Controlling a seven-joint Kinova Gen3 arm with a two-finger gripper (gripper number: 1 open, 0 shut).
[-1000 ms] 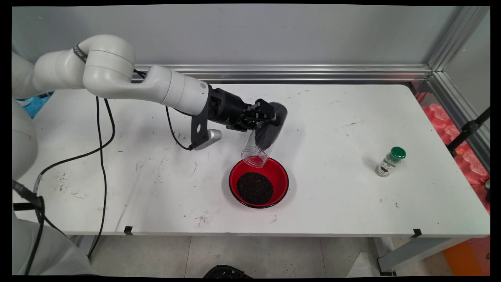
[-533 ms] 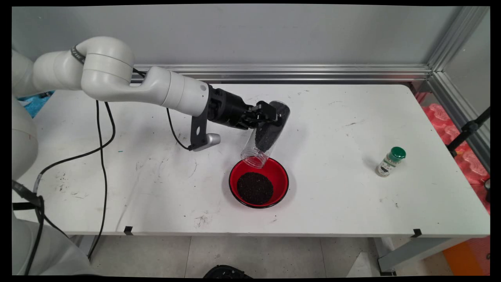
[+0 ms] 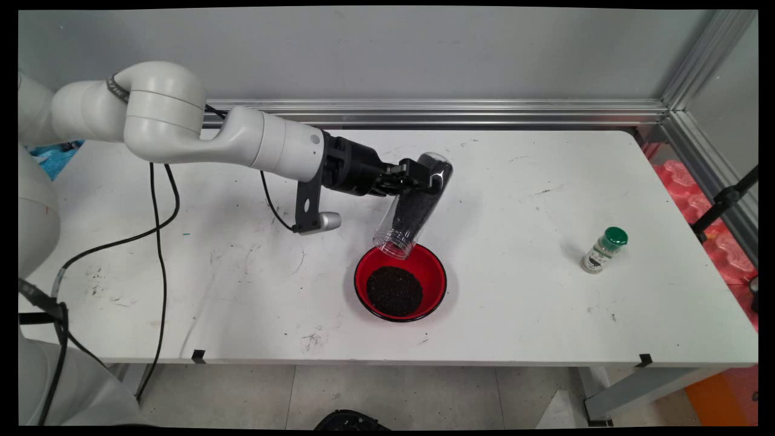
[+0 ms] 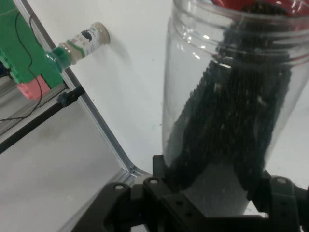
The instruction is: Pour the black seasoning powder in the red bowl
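My black gripper is shut on a clear plastic jar of black grains, gripping it near its base. The jar is tilted with its open mouth pointing down over the far rim of a red bowl, which holds a heap of the same black grains. In the hand view the jar fills the right half, grains lying along its length toward the mouth, with my gripper clamped round its base and a little red of the bowl beyond the mouth.
A small spice bottle with a green cap stands at the table's right side, also seen in the hand view as the spice bottle. An aluminium rail runs along the table's far edge. Black cables hang at the left.
The gripper has lifted slightly and shifted right, tipping the jar more steeply. Grains inside have slid down toward the mouth.
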